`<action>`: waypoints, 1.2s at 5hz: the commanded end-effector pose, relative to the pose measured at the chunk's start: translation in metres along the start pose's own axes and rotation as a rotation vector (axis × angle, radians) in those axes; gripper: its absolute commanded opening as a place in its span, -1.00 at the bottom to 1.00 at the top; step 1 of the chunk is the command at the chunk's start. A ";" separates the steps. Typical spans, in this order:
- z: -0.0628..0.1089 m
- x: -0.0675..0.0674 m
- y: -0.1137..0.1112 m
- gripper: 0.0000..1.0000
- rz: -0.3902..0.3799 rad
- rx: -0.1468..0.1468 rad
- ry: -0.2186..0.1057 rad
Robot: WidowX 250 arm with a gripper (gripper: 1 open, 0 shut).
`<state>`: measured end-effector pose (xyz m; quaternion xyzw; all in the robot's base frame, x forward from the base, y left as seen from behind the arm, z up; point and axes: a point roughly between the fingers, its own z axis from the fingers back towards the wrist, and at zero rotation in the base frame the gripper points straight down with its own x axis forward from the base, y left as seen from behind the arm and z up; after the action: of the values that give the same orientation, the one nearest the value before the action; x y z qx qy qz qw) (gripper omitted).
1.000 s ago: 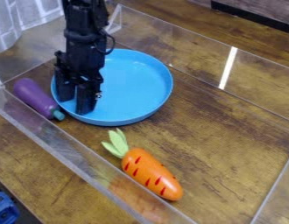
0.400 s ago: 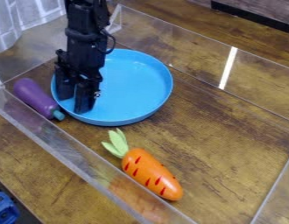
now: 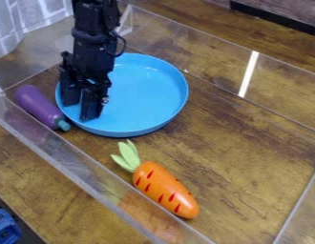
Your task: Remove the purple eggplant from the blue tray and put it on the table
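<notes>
We are seeing a glossy purple eggplant [image 3: 40, 105], a smooth plastic blue tray [image 3: 150, 91], and a wood-grain table [image 3: 237, 162] reflecting light.

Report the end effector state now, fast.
End effector: fingers apart, open, holding nothing; it sits over the blue tray's left rim, beside the purple eggplant lying on the table.

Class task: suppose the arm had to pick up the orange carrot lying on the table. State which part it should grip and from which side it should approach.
Grip the carrot across its thick orange body, near the middle, coming down from above. It lies flat on the table with open wood on its right long side and the clear plastic wall close along its left, but fingers could probably straddle it. The green leaves look too thin and floppy to hold.
</notes>
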<state>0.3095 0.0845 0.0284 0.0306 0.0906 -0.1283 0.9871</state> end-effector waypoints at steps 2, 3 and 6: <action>0.032 0.011 0.004 1.00 -0.013 0.050 -0.061; 0.046 0.012 0.001 1.00 -0.026 0.069 -0.061; 0.070 0.013 -0.009 1.00 -0.038 0.084 -0.042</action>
<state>0.3205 0.0691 0.0615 0.0524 0.1137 -0.1497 0.9808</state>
